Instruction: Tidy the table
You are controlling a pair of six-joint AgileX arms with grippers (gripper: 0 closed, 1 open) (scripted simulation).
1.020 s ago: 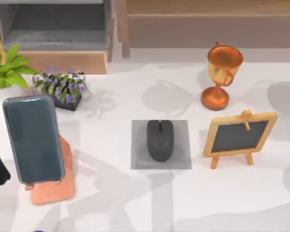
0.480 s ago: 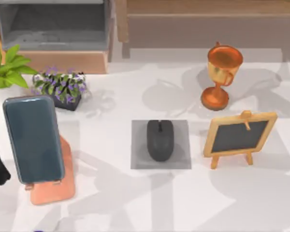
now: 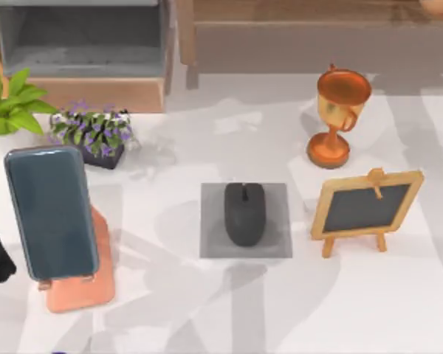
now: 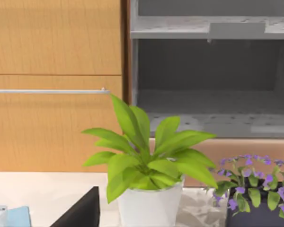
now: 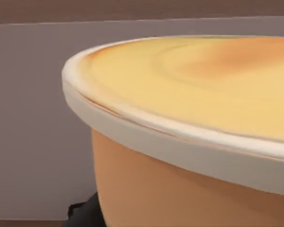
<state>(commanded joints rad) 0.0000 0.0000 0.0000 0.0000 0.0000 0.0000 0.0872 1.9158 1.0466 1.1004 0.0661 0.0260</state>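
The table [image 3: 207, 310], a wide white marbled top, carries everything here: a phone [image 3: 50, 210] leaning on an orange stand [image 3: 96, 276] near its left edge, a leafy green plant [image 3: 11, 103] in a white pot and a purple-flowered plant [image 3: 92, 136] toward its far left corner, a dark mouse [image 3: 244, 214] on a small grey mat [image 3: 277, 243] at its middle, a copper trophy [image 3: 338, 114] toward the far right, and a small chalkboard easel [image 3: 365, 208] just in front of the trophy. Behind the far edge stands wooden furniture [image 3: 96, 92] with an open grey compartment [image 3: 81, 37]. The right wrist view looks close onto a peach-coloured bowl or pot with a pale rim [image 5: 180, 137], which the right gripper is holding beyond the far right corner. The left wrist view faces the green plant [image 4: 146, 161] and the compartment [image 4: 213, 85], and the state of the left gripper cannot be told. The risks, as I judge them: an arm travelling low over the far right of the table could clip the tall trophy or topple the easel, and a reach near the left edge could knock the phone off its stand or brush the plants.
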